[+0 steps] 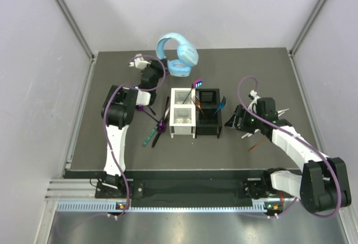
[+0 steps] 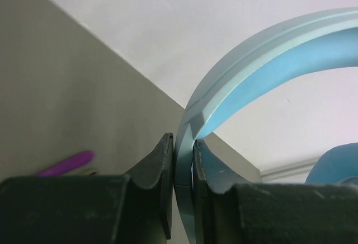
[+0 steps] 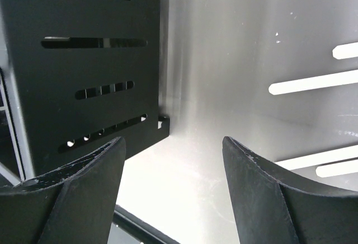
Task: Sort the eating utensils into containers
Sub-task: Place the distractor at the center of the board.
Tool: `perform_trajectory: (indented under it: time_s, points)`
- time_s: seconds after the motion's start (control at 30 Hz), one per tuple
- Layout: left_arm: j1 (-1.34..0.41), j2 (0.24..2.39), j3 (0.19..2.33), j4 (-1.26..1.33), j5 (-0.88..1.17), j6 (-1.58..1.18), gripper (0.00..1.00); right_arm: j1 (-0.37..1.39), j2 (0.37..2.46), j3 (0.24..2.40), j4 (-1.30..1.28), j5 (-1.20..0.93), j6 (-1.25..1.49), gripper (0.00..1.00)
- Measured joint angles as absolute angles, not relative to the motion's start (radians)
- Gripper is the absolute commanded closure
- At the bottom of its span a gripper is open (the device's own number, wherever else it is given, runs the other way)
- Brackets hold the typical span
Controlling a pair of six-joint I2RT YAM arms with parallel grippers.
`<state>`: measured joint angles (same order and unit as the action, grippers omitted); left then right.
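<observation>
Only a couple of utensils stand in the white caddy and black caddy, while purple cutlery and pale sticks lie loose on the counter, the left tool is clenched on the headphones, and the right tool gapes empty.

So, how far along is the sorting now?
Done: a few iridescent utensils stand in the white slotted caddy and the black slotted caddy. In hand: the left tool is shut on the light-blue headphones, no utensil; the right tool is open, empty. Left: purple cutlery, green-handled knife and pale sticks on the table.
</observation>
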<state>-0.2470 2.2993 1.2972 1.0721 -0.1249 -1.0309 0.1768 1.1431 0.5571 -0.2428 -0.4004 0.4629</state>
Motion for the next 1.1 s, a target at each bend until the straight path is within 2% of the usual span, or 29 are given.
perform_trajectory:
  time_s: [0.47, 0.7, 1.1]
  points:
    - [-0.324, 2.3, 1.732, 0.783, -0.036, -0.852, 1.0, 0.177, 1.055, 0.556, -0.255, -0.385, 0.468, 0.3]
    - [-0.376, 2.384, 1.946, 0.619, 0.054, -0.795, 1.0, 0.177, 0.993, 0.556, -0.258, -0.342, 0.477, 0.31]
    - [-0.478, 2.469, 2.097, 0.327, 0.084, -0.657, 1.0, 0.176, 0.864, 0.584, -0.313, -0.194, 0.502, 0.31]
